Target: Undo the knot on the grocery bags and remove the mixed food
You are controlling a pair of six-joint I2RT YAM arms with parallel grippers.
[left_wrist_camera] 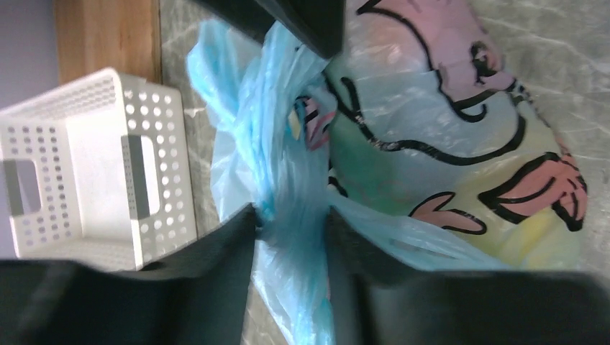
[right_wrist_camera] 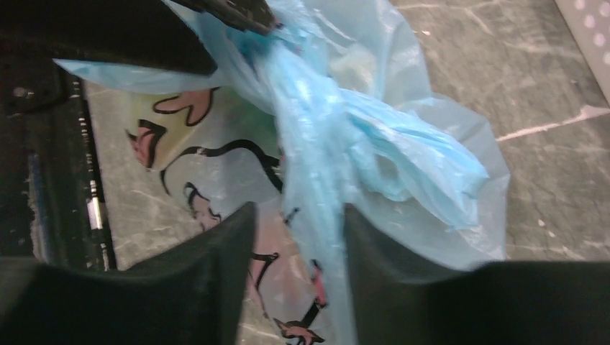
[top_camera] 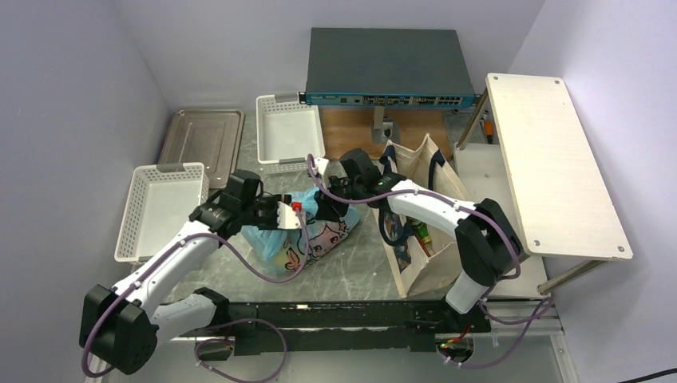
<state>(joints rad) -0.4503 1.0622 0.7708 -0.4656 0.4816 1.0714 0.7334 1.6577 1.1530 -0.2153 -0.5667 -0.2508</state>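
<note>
One light-blue grocery bag [top_camera: 313,238] with pink cartoon prints lies on the table between the arms. Its knot [right_wrist_camera: 306,115] is a twisted bunch of blue plastic at the top [left_wrist_camera: 288,144]. My left gripper [left_wrist_camera: 291,223] stands open around one twisted handle strand, which fills the gap. Across the knot, my right gripper [right_wrist_camera: 298,215] is open over another strand lying against one finger. In the top view both the left gripper [top_camera: 289,215] and the right gripper [top_camera: 327,199] meet over the bag. The mixed food shows only as dim yellow and green [left_wrist_camera: 532,237] through the plastic.
A beige tote [top_camera: 419,215] stands right of the bag. White baskets sit at the left [top_camera: 160,207] and back [top_camera: 289,128], beside a metal tray [top_camera: 202,136]. A network switch [top_camera: 387,64] on a wooden block and a pale shelf board [top_camera: 551,159] fill the back and right.
</note>
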